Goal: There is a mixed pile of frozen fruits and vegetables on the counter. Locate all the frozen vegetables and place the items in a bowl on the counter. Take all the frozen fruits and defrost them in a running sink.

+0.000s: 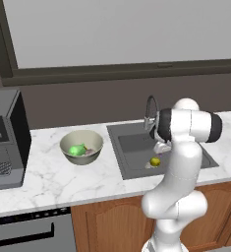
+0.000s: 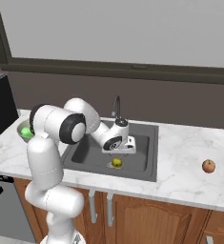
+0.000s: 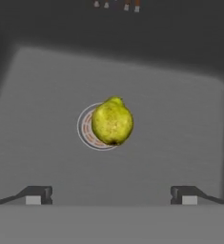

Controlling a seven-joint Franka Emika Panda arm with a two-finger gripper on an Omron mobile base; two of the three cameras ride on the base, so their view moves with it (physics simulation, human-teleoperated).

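While red fruit (image 2: 208, 166) waits, faucet (image 2: 116, 108) flanks gripper (image 3: 111, 195).

Yellow-green fruit (image 3: 112, 120) on sink (image 1: 131, 143) drain; red fruit (image 2: 208, 166) on counter (image 2: 189, 157); green vegetable (image 1: 77, 150) in bowl (image 1: 68, 142)

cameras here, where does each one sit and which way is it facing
Left base view: behind the arm on its left, facing forward and down at the counter, bowl and sink; the white arm rises at lower right.
Right base view: behind on the right, facing the sink and a red fruit; the arm rises at lower left.
Hand view: on the hand, facing down into the basin; open end effector tips at the bottom.
All three share the yellow-green fruit on the drain.
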